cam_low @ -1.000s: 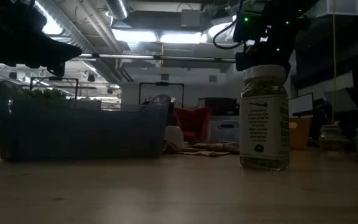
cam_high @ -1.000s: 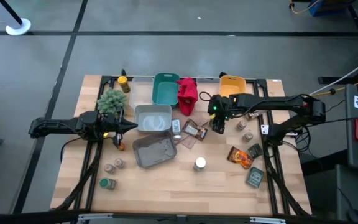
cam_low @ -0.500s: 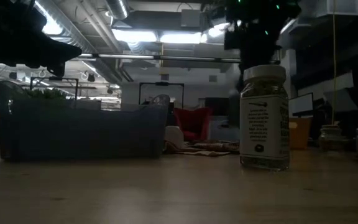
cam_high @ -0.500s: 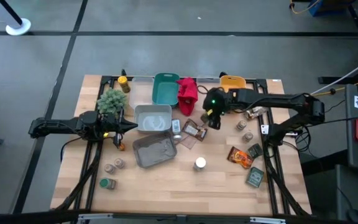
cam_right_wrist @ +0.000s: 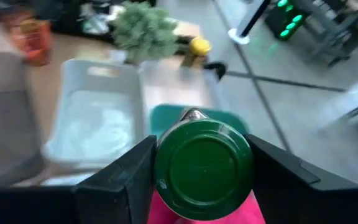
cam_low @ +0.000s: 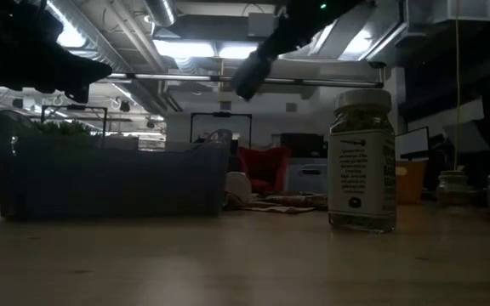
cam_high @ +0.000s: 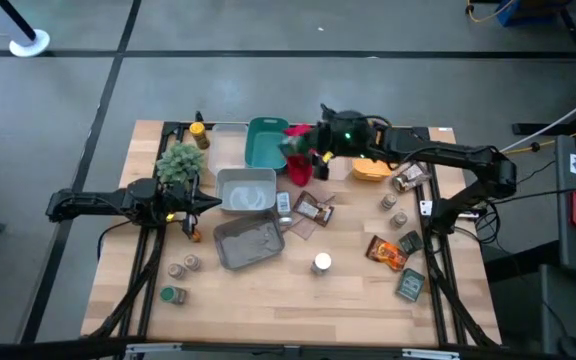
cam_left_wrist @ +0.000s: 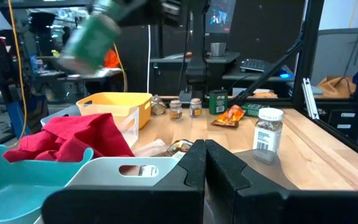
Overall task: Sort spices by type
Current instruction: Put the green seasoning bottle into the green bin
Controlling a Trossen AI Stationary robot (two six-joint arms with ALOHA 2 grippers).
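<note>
Red cloth (cam_high: pixel 301 150) draped over teal bin (cam_high: pixel 265 142) rim.

my right gripper (cam_high: pixel 306 152): above the cloth (cam_high: pixel 299 160) at the far middle of the table (cam_high: pixel 268 300), clamped on a jar (cam_right_wrist: pixel 202 163).
my left gripper (cam_high: pixel 200 203): left side, just left of the two central bins, fingers (cam_left_wrist: pixel 194 163) together.
far row, left to right: bottle (cam_high: pixel 199 133), tray (cam_high: pixel 228 142), bin (cam_high: pixel 265 141), cloth, basket (cam_high: pixel 373 165).
plant (cam_high: pixel 179 163): near side of the bottle.
central bins: one bin (cam_high: pixel 246 190) farther, another (cam_high: pixel 249 243) nearer, touching.
packets (cam_high: pixel 313 211): right of the central bins.
lone jar (cam_high: pixel 322 263): near middle.
near-left: two jars (cam_high: pixel 181 266), a third (cam_high: pixel 172 295) nearer.
right side: jars (cam_high: pixel 392 202), packets (cam_high: pixel 388 253) and a tin (cam_high: pixel 411 285) nearer.
</note>
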